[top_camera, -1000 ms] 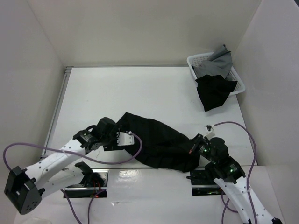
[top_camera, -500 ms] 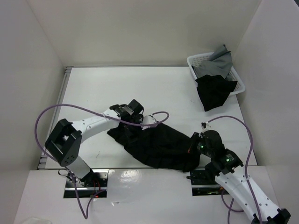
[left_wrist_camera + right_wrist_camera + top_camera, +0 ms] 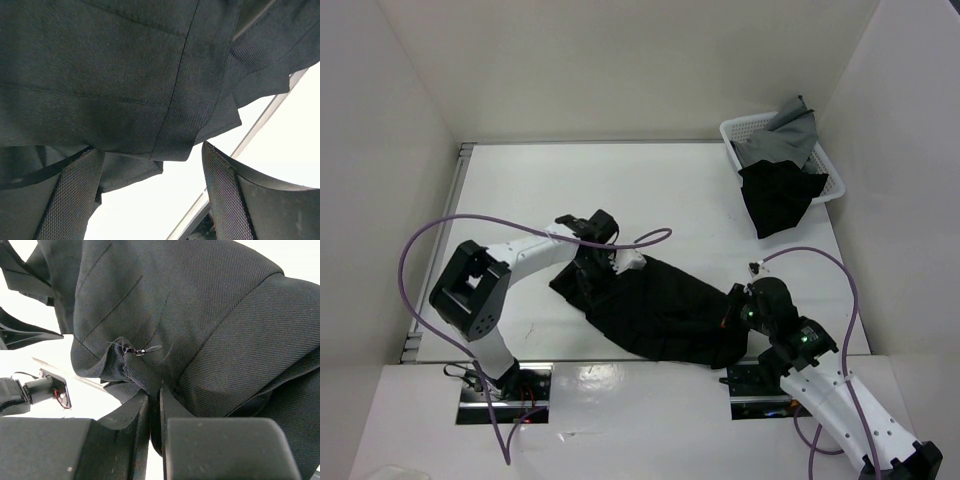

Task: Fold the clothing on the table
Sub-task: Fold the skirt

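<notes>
The left gripper [image 3: 151,150] stands spread wide at the left end of the black skirt [image 3: 660,310], cloth draped before its fingers but not pinched. The right gripper [image 3: 154,390] is pressed together on a bunched bit of fabric at the other end. The skirt lies crumpled across the near half of the table [image 3: 650,190]. I'd say this is the flattening stage, before any fold. Next, the left should close on an edge and draw it away from the right.

Ahead of the left gripper [image 3: 602,272] the table [image 3: 620,185] lies bare up to the back wall [image 3: 620,70]: free passage. The skirt [image 3: 665,310] fills the room between it and the right gripper [image 3: 733,312]. Far ahead of the right gripper, a basket [image 3: 730,130] of cloths [image 3: 780,195] blocks the corner.
</notes>
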`<state>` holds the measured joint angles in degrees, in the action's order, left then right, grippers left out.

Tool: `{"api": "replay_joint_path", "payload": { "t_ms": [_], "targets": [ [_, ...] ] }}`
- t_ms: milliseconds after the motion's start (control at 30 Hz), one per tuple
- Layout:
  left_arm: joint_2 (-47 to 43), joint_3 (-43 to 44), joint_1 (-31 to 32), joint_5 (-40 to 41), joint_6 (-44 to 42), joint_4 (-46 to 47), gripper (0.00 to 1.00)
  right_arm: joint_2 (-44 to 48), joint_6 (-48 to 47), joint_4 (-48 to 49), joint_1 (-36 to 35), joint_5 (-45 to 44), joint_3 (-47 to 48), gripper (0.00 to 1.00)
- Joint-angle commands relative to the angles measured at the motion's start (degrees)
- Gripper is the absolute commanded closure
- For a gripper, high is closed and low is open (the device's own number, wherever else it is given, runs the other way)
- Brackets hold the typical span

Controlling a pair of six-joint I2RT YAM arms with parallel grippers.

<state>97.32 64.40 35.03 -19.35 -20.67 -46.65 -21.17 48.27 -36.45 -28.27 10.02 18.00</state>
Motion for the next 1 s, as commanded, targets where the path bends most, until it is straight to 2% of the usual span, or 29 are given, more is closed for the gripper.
{"api": "replay_joint_path", "payload": {
  "t_ms": [0, 167, 400, 600, 733, 767, 867, 900, 967],
  "targets": [
    [0.8, -0.1, 0.7, -2.0, 0.6, -1.5, 0.16, -0.3, -1.2, 2.3, -0.5, -0.6, 1.3, 0.87],
    [2.5, 1.2, -5.2, 0.4, 1.9, -0.9, 0.16, 0.3, -1.2, 1.7, -0.5, -0.6, 1.3, 0.87],
    [4.0, 5.4, -2.4, -11.5, -1.7, -2.7, 0.16, -2.3, -1.7, 2.3, -1.1, -0.6, 1.3, 0.87],
    [8.8, 5.5, -2.4, -11.3, -3.3, -4.8, 0.23, -1.7, -1.2, 2.3, -1.1, -0.6, 1.3, 0.87],
    [10.5, 6.2, -1.8, -11.2, -3.3, -4.8, 0.46, -1.7, -1.2, 2.3, -1.1, -0.6, 1.3, 0.87],
    [11.3, 6.2, -1.0, -11.2, -3.3, -4.8, 0.59, -1.7, -1.2, 2.3, -1.1, -0.6, 1.3, 0.87],
    [11.8, 6.9, -1.8, -11.2, -2.3, -5.3, 0.90, -1.7, -0.6, 2.3, -1.1, -1.2, 2.3, 0.87],
    [11.8, 7.7, -2.4, -10.7, -2.3, -5.8, 1.00, -2.6, -0.6, 2.3, -1.1, -1.2, 2.9, 0.92],
    [11.3, 11.4, -5.8, -10.1, -2.9, -7.5, 1.00, -4.8, -0.6, 3.0, -1.1, -1.8, 3.6, 1.00]
  ]
}}
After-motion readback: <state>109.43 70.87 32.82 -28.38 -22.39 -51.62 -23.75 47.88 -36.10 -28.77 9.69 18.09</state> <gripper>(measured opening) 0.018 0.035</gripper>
